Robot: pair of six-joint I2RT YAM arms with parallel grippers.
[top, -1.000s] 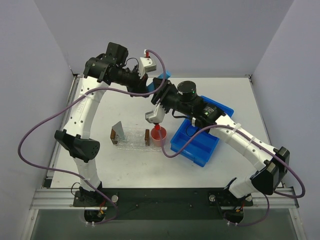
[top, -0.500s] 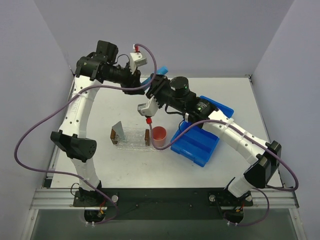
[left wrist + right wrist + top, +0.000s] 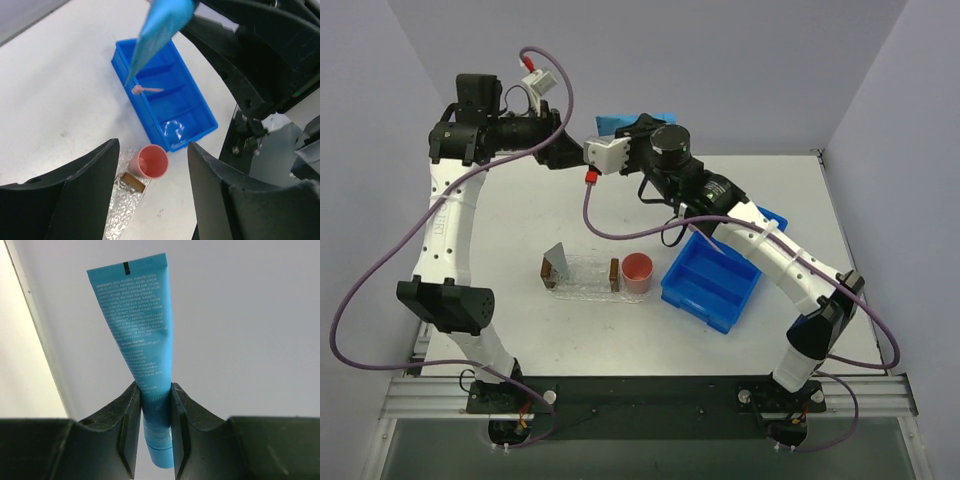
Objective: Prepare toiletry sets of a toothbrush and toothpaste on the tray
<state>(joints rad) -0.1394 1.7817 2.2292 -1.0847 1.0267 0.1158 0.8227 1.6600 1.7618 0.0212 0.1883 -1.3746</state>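
Toothpaste [image 3: 137, 325], the light blue tube, is clamped in the right gripper [image 3: 152, 396] and held high at 12 o'clock. Left gripper [image 3: 152, 147] jaws apart, empty. Toothbrush [image 3: 148, 90] lies in blue bin [image 3: 200, 117], 3 o'clock of tray [image 3: 582, 272]. No brush or tube seen on tray; both left to place.

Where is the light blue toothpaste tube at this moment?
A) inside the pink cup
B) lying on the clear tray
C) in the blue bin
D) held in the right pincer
D: in the right wrist view the light blue toothpaste tube is clamped between the two fingers of the right pincer.
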